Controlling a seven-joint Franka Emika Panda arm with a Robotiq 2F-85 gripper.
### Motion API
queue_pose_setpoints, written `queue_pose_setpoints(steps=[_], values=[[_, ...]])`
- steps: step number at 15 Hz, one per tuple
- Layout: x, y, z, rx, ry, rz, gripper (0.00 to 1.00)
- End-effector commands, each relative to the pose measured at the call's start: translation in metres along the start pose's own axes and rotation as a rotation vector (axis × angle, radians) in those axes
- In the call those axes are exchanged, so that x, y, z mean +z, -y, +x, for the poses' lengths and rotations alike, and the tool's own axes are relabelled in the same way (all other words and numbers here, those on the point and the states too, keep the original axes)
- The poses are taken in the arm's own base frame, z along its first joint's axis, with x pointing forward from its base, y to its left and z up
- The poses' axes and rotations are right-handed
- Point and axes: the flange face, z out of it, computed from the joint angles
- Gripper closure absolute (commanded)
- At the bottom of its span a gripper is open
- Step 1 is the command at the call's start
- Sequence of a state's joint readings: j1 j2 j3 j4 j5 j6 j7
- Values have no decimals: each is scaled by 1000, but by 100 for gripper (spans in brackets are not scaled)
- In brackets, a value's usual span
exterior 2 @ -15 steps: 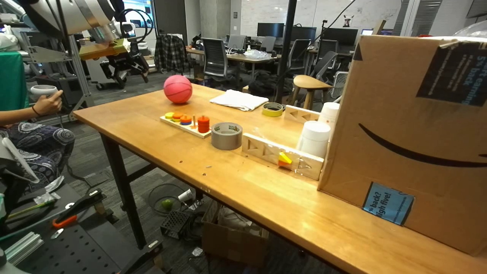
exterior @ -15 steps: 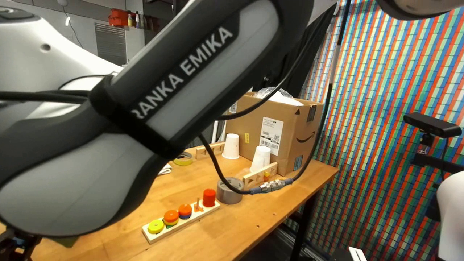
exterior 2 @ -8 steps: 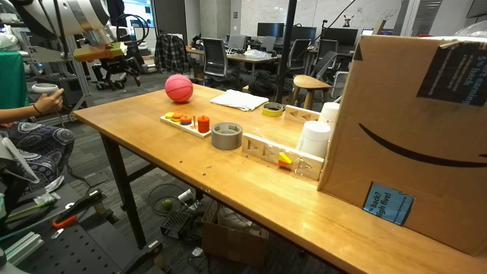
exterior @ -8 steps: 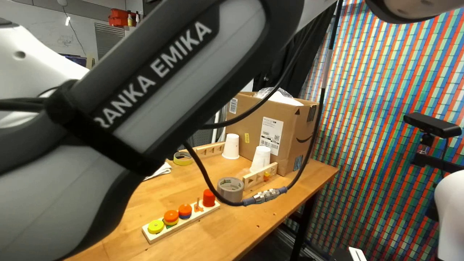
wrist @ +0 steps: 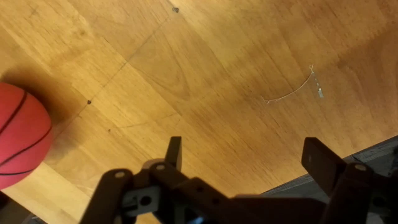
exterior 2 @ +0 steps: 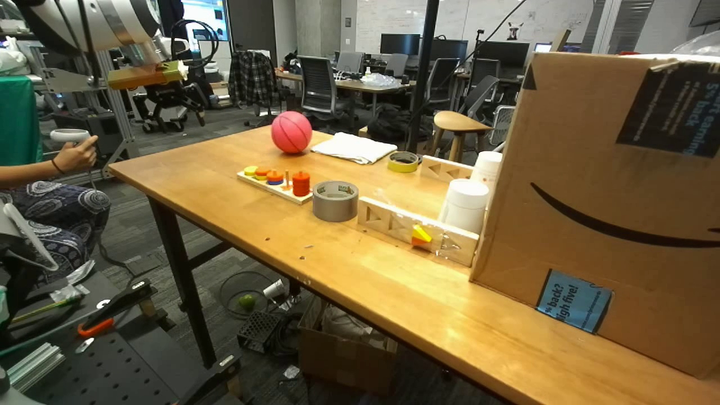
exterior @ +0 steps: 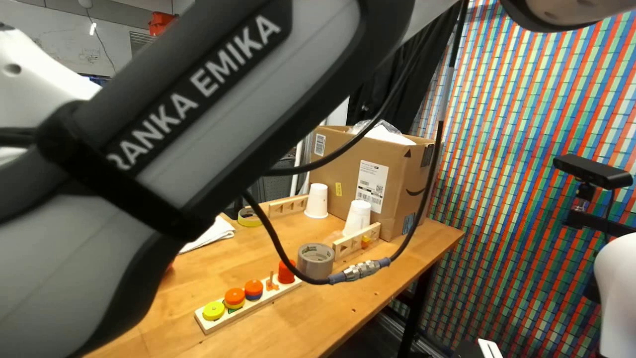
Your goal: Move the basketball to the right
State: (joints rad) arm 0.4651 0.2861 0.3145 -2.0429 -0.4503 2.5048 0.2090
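A pink basketball (exterior 2: 291, 132) is on the wooden table (exterior 2: 360, 264) near a white cloth (exterior 2: 354, 147), apart from the wide-spread, empty gripper (wrist: 243, 151); round and unheld, it could roll off if nudged.

Wrist view downward onto table (wrist: 217, 68)

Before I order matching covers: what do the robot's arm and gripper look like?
The Panda arm is white and grey with black sections, a black strap and white lettering showing RANKA EMIKA. Black cables hang beside it, one with a metallic connector. The Robotiq gripper looks black, with two blocky fingers and silvery screws; an exterior view shows a yellow-orange plate just above it.
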Motion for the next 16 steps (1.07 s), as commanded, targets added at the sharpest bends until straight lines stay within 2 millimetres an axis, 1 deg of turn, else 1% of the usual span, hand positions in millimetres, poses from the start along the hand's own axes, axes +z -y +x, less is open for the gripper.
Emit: queue_pose_setpoints(steps=[1, 5, 8, 10, 13, 16], values=[[-1, -18, 10, 6, -7, -12, 0], [4, -32, 22, 11, 7, -25, 0], [11, -34, 41, 0, 20, -23, 0], [15, -37, 59, -14, 26, -27, 0], [25, -54, 86, -34, 37, -41, 0], [40, -78, 108, -43, 46, -50, 0]])
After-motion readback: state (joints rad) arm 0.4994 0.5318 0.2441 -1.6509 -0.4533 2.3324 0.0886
